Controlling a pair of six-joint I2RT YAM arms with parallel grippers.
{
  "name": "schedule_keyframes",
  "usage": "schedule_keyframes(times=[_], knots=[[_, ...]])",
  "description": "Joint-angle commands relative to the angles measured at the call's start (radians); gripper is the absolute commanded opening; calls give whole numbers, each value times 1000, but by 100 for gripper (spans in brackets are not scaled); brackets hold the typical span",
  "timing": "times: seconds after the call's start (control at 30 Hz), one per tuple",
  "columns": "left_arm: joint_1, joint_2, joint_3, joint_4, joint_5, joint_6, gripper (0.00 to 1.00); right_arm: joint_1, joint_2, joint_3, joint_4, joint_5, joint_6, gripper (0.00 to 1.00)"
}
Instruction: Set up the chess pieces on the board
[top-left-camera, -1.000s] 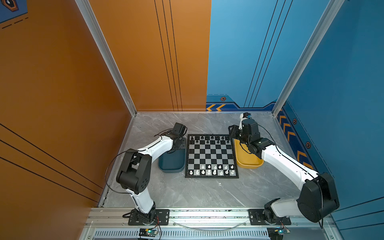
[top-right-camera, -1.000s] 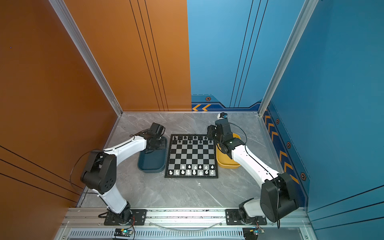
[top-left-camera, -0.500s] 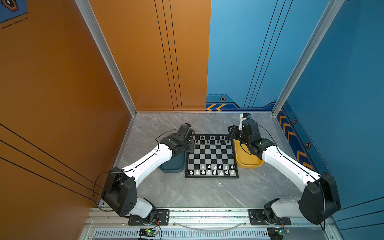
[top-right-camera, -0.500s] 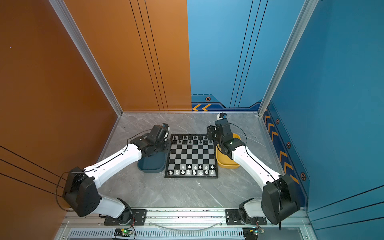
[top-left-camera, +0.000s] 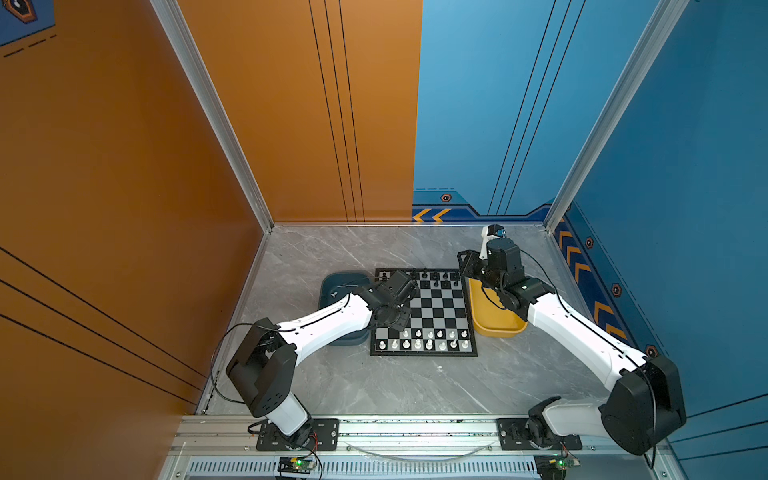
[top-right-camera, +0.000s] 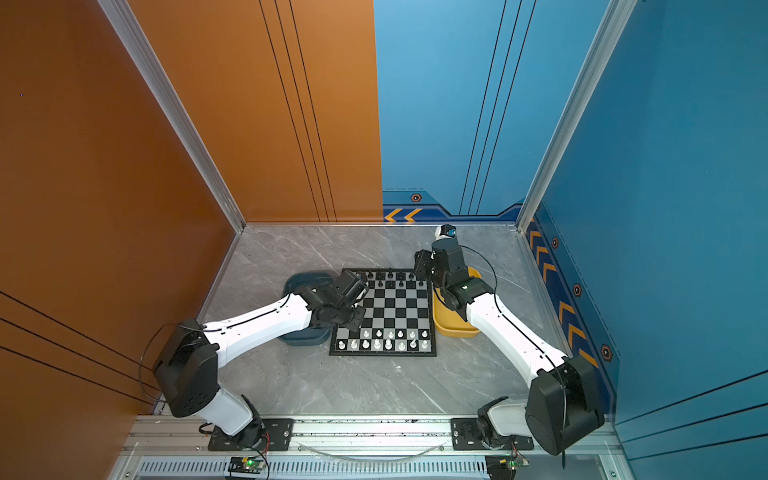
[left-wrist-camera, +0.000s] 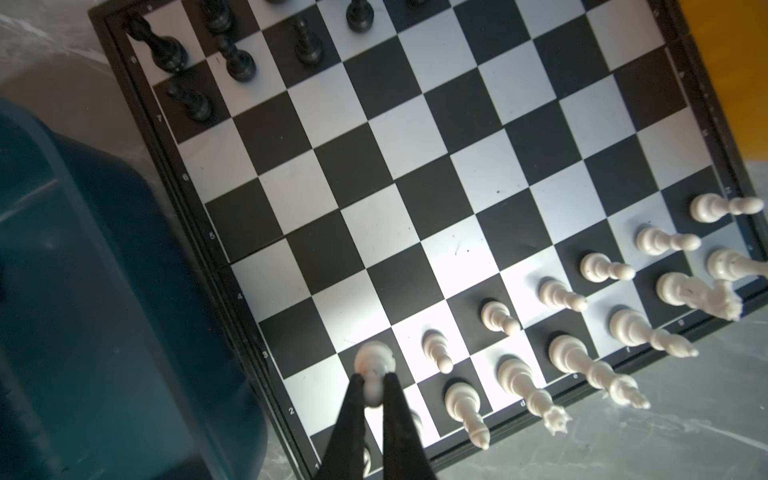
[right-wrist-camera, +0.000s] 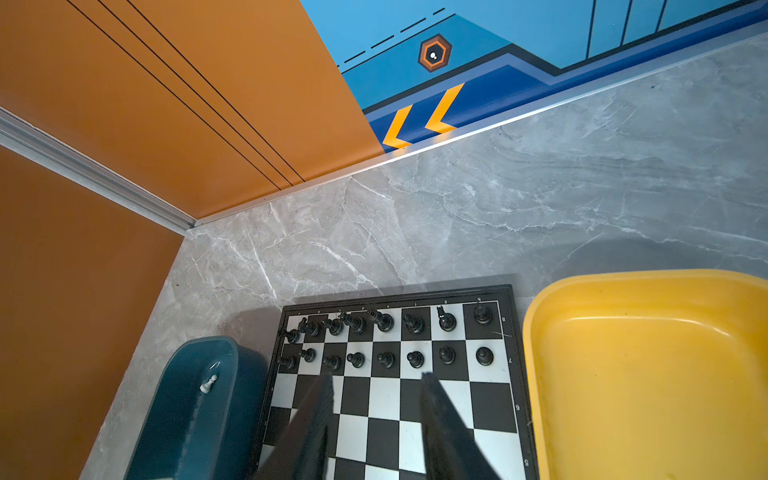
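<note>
**Left wrist view: left gripper clamped on a white pawn over the board**

1. Left tool. The jaws are closed on the pawn's upper part, and its round base projects beyond the fingertips. The pawn is over the squares close to the board's near left corner. Whether its base touches the board cannot be told. In both top views this gripper is over the board's near left area, just beside the teal tray.

2. Right tool. In the right wrist view the right gripper has its jaws standing apart with nothing between them. It hangs over the far right part of the board, near the yellow tray.

3. Board. It lies flat on the grey marble table, between the teal tray on its left and the yellow tray on its right, each just beside its frame.

4. Pieces. The black pieces stand upright along the two far rows. The white pieces stand along the two near rows. Six pawns are visible in the second row, to the right of the held one. Two back-row pieces are partly hidden behind the left fingers. One small white piece sits inside the teal tray.
</note>
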Motion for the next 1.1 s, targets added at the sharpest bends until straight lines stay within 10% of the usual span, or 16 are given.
schedule_keyframes(times=[0.0, 1.07], knots=[[-7, 8, -17, -31, 17, -17, 0, -1, -31, 3, -17, 31, -17, 37], [-30, 91, -49, -59, 56, -49, 4, -8, -29, -1, -11, 24, -14, 37]])
